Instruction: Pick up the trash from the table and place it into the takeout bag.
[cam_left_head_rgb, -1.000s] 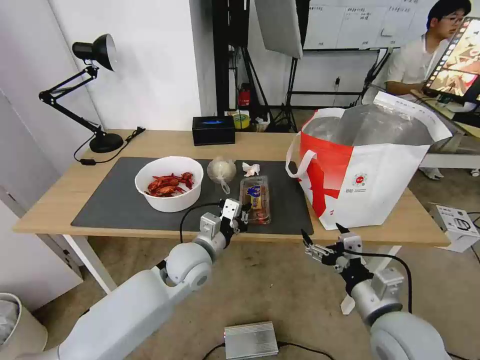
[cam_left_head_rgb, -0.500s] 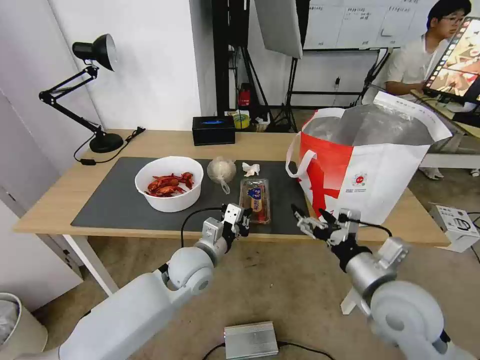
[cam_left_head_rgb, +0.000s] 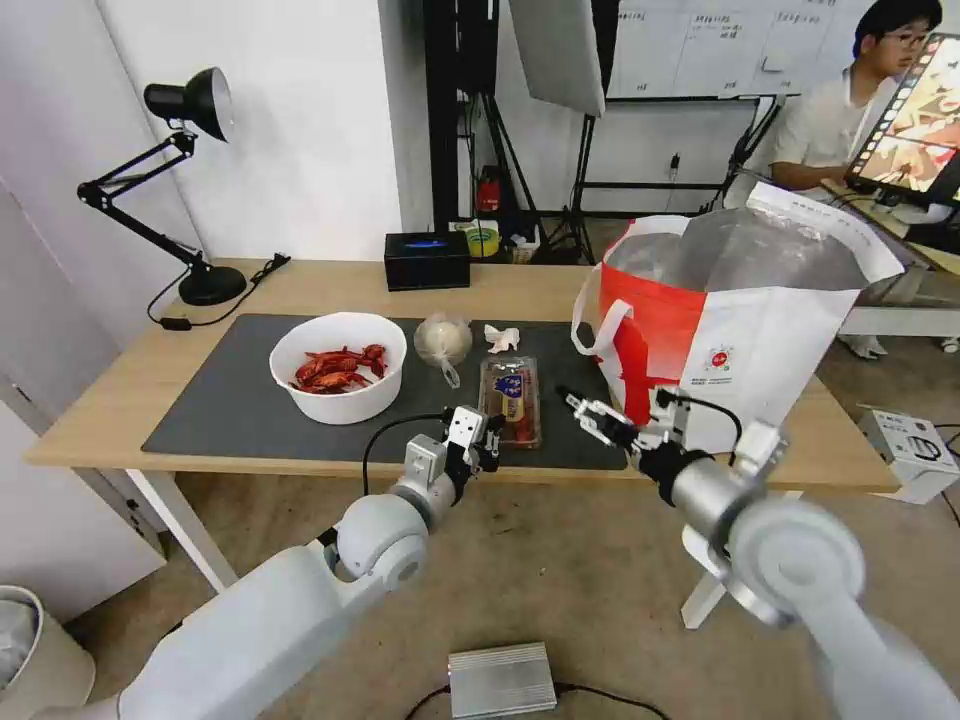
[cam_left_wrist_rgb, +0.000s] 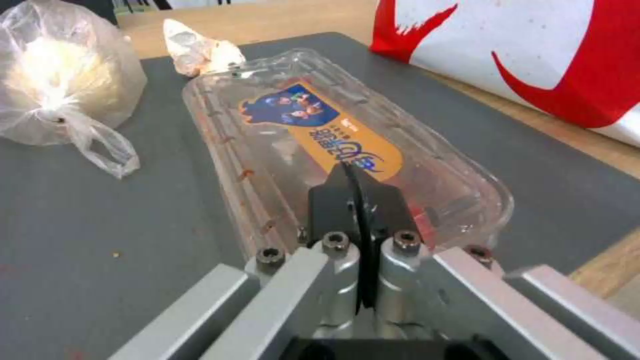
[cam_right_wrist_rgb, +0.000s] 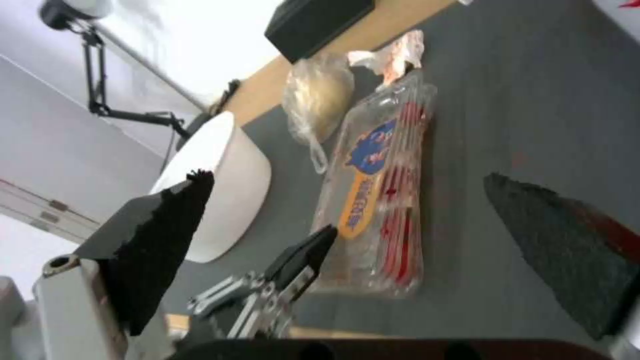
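The left gripper (cam_left_head_rgb: 488, 441) was clenched, fingers together, at the near end of the clear hinged tray (cam_left_head_rgb: 510, 398) on the desk's grey mat (cam_left_head_rgb: 230, 400). The right gripper (cam_left_head_rgb: 590, 412) hung released at the tray's 3 o'clock, with the takeout bag (cam_left_head_rgb: 740, 340) beyond it.

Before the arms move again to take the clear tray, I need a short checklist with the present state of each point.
1. Left end effector closed, at the clear tray's near end: ok.
2. Tray actually gripped: cannot tell.
3. Right end effector open, beside the tray, above the mat: ok.
4. Takeout bag upright, mouth open: ok.
5. Knotted bag and tissue apart from both end effectors: ok.
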